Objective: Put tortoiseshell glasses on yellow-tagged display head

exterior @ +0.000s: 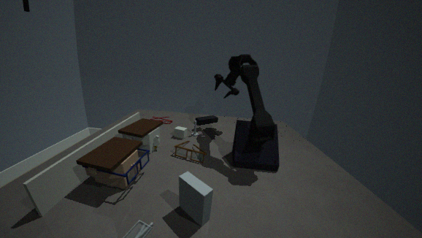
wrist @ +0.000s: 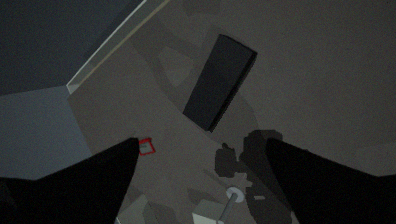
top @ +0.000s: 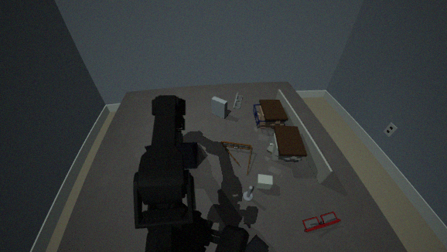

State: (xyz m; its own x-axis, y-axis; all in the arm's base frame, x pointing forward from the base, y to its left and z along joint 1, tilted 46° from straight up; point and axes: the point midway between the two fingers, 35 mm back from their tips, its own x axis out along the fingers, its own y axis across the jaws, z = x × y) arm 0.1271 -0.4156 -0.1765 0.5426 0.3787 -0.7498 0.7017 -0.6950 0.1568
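Observation:
The tortoiseshell glasses [top: 251,148] [exterior: 190,150] rest on the table with their temples spread open, in front of the two heads. The pale head with brown hair [top: 290,141] [exterior: 140,127] has a small yellow tag [exterior: 155,148] at its front and wears no glasses. The other head [top: 273,110] [exterior: 110,152], tan with brown hair, wears blue glasses [exterior: 127,177]. My gripper [exterior: 220,93] [wrist: 203,145] is open and empty, high above the table and away from the tortoiseshell glasses. In the top view the arm hides much of it.
A white block [top: 264,182] [exterior: 180,132] and a small rod stand [top: 248,195] [wrist: 234,194] are near the glasses. Red glasses [exterior: 162,120], a black box [exterior: 206,120] [wrist: 217,82], a grey upright block [top: 220,107] [exterior: 195,198] and pale glasses stand farther off. A low panel [exterior: 55,186] runs behind the heads.

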